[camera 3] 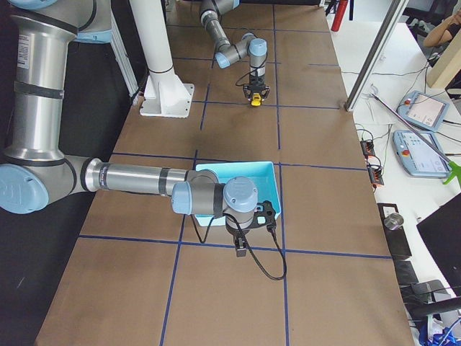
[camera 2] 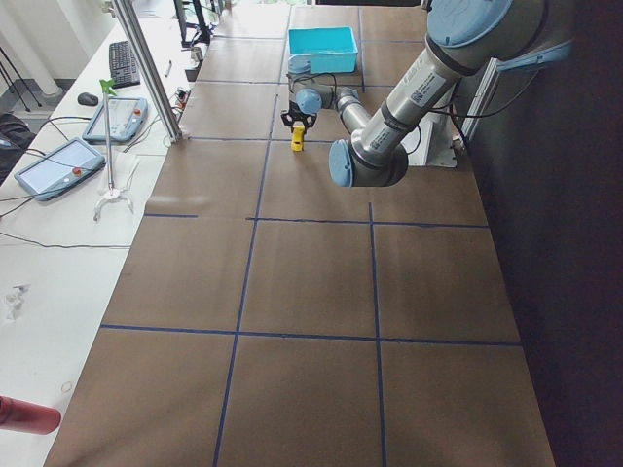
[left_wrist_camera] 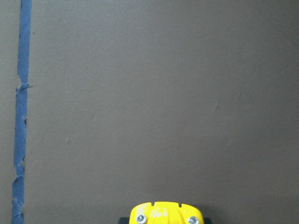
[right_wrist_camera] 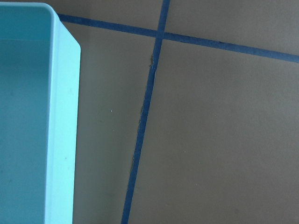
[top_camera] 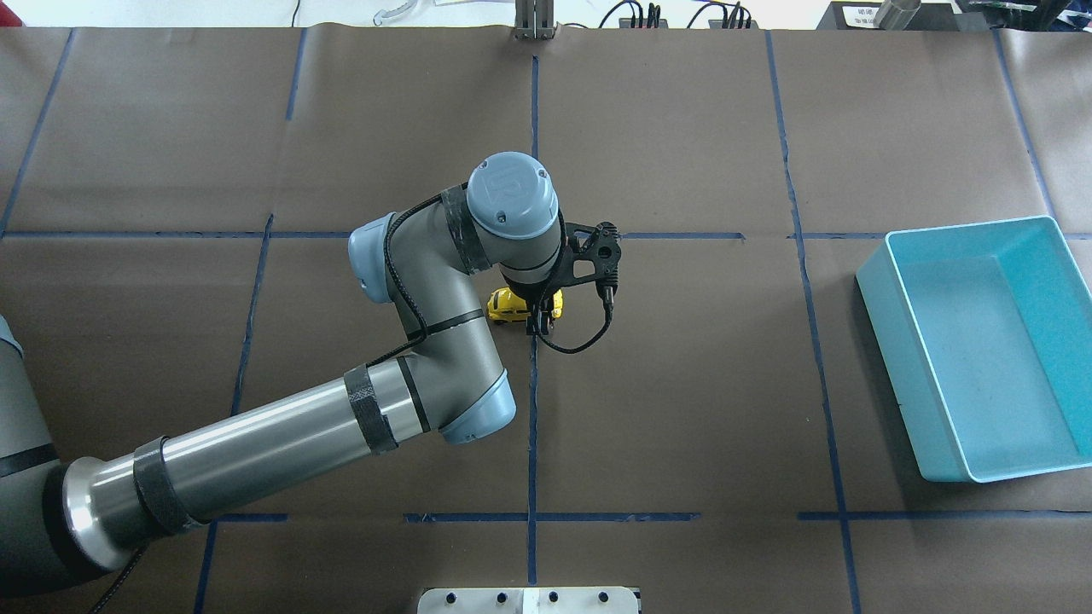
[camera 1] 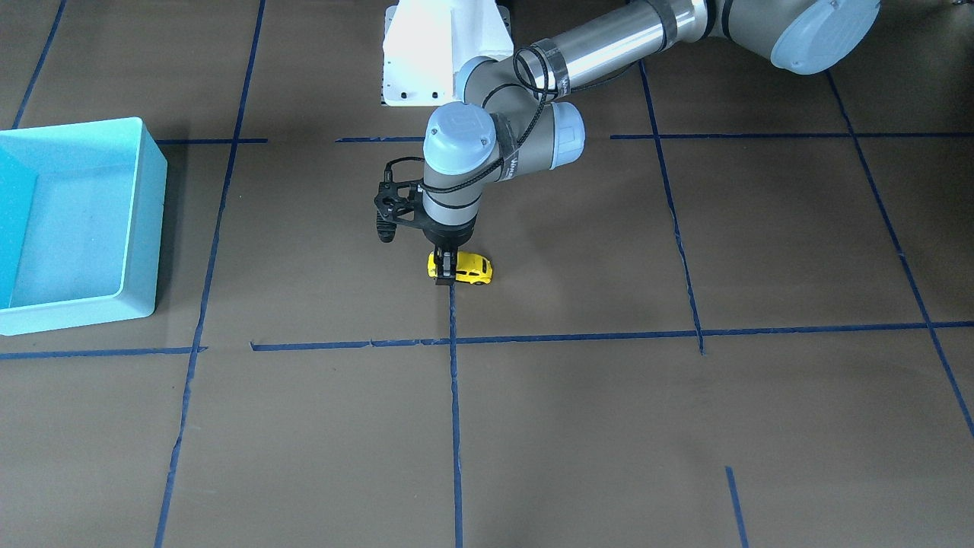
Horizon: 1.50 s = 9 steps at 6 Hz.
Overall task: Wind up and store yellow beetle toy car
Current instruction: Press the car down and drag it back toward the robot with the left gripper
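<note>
- At the overhead view's left, the left arm (top_camera: 281, 443) spanned from the lower corner to the table's middle, its wrist pointing straight down.
- Just right of its elbow, the yellow beetle toy car (top_camera: 506, 307) was at the centre of the brown paper-covered table (top_camera: 682, 384). It lay lengthwise along the table, at the central blue tape line (top_camera: 531, 426).
- The left gripper (top_camera: 540, 317) stood over the part of the car nearer the bin, its black fingers (camera 1: 445, 268) pressed against the car's two flanks — clamped on it. Whether the wheels touched the paper could not be told.
- In the left wrist view only a yellow tip of the car (left_wrist_camera: 166, 215), with two small screw heads, showed at the bottom edge.
- A black cable (top_camera: 580, 345) looped down from the wrist's camera mount (top_camera: 597, 251), just right of the car.
- Well apart to the right sat a teal bin (top_camera: 981, 358), open side up.
- The right gripper (camera 3: 241, 249) showed only in the exterior right view, hanging just beside the bin's near wall — whether its fingers were apart or together could not be told.
- The right wrist view showed one corner of the bin (right_wrist_camera: 56, 93) and two crossing tape lines.
</note>
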Each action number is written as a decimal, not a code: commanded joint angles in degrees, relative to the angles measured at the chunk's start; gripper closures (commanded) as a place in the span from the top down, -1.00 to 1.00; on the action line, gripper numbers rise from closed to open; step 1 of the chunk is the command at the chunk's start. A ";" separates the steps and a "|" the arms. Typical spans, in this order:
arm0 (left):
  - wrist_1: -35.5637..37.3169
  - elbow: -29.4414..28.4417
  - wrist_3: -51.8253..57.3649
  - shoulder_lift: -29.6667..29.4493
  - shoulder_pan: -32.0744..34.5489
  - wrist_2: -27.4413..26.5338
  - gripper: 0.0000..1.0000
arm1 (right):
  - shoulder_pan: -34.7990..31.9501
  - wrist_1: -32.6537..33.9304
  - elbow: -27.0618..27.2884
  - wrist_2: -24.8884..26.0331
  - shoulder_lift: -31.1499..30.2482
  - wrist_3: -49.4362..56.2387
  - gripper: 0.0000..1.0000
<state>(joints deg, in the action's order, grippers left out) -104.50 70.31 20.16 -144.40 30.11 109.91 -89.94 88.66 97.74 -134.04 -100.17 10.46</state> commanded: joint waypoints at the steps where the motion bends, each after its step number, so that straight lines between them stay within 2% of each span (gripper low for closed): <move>1: -0.01 0.35 0.14 0.79 1.52 2.22 -1.00 | 0.03 0.64 0.00 1.76 0.76 0.09 1.00; 4: -0.88 3.68 0.41 4.91 1.79 2.94 -1.00 | 0.03 0.46 0.35 1.24 2.95 0.00 1.00; 9: -1.68 7.90 0.85 9.74 2.67 2.94 -1.00 | 0.21 0.64 0.17 0.98 2.96 0.00 1.00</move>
<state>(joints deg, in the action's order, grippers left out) -106.03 76.96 20.87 -136.06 32.76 112.92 -89.76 89.30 97.88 -132.99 -97.23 10.46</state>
